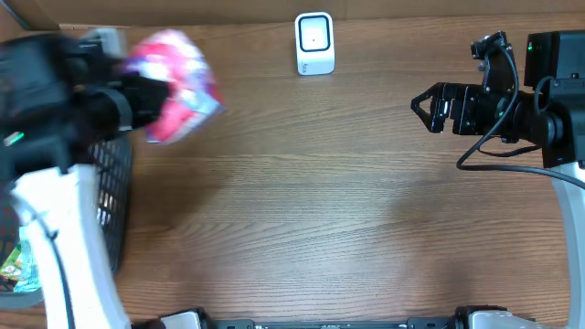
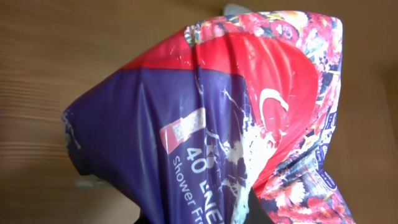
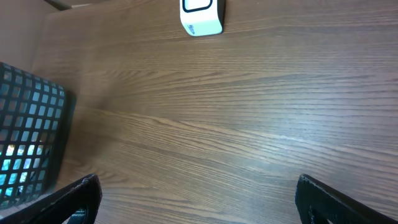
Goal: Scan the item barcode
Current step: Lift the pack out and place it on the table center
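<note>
The left gripper [image 1: 144, 102] clamped a crinkled red-and-purple plastic packet [image 1: 178, 82] at the wooden surface's [image 1: 320, 201] far-left corner beside a black mesh basket [image 1: 114, 196], open wood separating it from the white box-shaped scanner [image 1: 314, 43] and the wide-open right gripper [image 1: 422, 105].

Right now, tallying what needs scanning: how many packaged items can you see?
2. A red-and-purple pouch gripped in the left claw at rear left; a green-printed pack partly visible in the black basket at left. The basket may hide more.
</note>
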`<state>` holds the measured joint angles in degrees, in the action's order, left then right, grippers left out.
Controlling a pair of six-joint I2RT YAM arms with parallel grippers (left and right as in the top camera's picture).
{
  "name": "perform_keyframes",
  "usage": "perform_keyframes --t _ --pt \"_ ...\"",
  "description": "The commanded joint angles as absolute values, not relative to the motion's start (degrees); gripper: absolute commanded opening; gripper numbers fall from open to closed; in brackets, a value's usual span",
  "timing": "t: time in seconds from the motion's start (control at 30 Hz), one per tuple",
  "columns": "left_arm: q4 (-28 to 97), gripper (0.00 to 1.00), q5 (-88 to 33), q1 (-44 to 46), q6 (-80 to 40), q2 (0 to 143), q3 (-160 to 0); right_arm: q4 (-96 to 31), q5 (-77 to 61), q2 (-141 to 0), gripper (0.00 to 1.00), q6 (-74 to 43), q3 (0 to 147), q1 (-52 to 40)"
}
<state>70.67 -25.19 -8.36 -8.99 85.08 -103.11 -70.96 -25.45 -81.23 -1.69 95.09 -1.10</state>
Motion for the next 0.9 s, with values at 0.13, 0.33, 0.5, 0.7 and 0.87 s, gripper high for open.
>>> perform_keyframes --t 0.13,0.33,0.5,0.7,0.87 --pt "75.2 0.04 -26.4 8.3 -2.0 98.9 -101.6 -70.6 -25.3 -81.3 1.00 -1.7 94.9 -0.6" --pt "77.3 0.04 -26.0 14.4 -2.1 113.6 -101.6 -70.8 -25.3 -81.3 1.00 -1.7 94.9 -0.6" --pt "75.3 0.04 -26.7 17.5 -3.3 122.6 -101.6 -70.4 -24.9 -81.3 1.00 -1.7 94.9 -0.6" --pt "74.9 0.57 -26.6 19.8 -4.1 125.6 -101.6 -70.3 -24.9 -81.3 1.00 -1.7 94.9 -0.6" --pt "76.8 1.00 -26.6 19.5 -5.0 125.4 -104.3 -70.1 -24.0 -81.3 1.00 -1.7 94.9 -0.6"
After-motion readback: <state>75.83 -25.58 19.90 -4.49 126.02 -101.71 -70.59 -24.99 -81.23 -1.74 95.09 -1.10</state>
